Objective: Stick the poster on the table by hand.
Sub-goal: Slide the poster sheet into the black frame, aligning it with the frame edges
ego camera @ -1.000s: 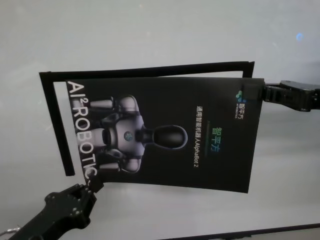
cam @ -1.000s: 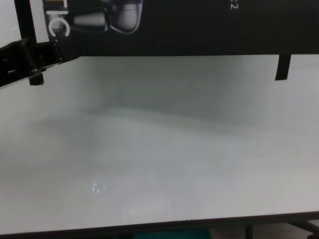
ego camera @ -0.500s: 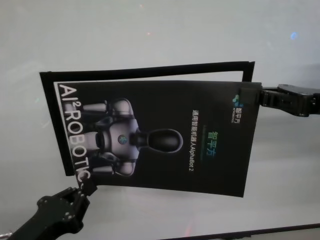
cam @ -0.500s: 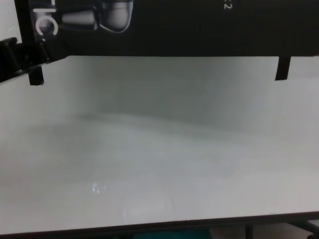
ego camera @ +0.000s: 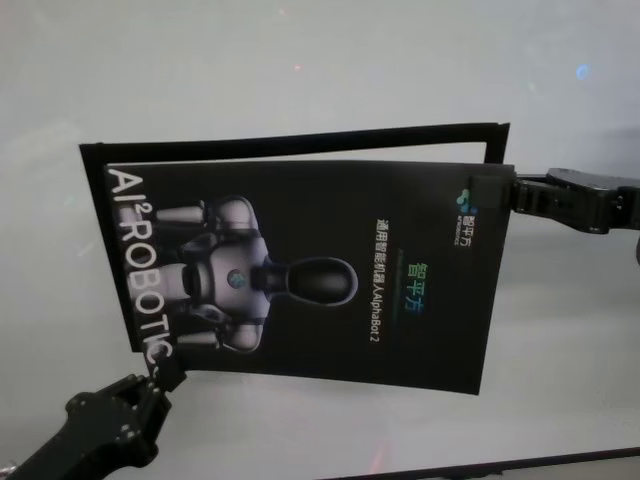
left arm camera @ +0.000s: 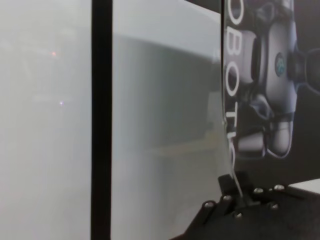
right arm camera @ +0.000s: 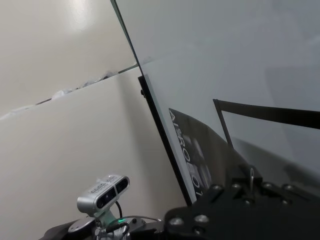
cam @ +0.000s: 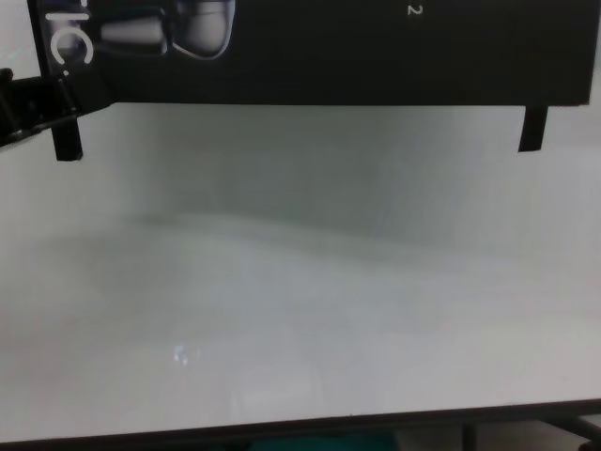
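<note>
Poster (ego camera: pixel 310 265) stretched above white surface (ego camera: pixel 300 60), long axis left-right, near-left corner pinched by left gripper (ego camera: pixel 165 378), far-right corner by right gripper (ego camera: pixel 515 193), skewed against black frame strips (ego camera: pixel 290 142).

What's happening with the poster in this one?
Both arms hold the poster over the white table. The left pincer grips its near left corner by the "ROBOTIC" lettering, and the right pincer grips the far right corner. The sheet sits slightly askew over a thin black frame outline on the table, not yet lined up with it.
</note>
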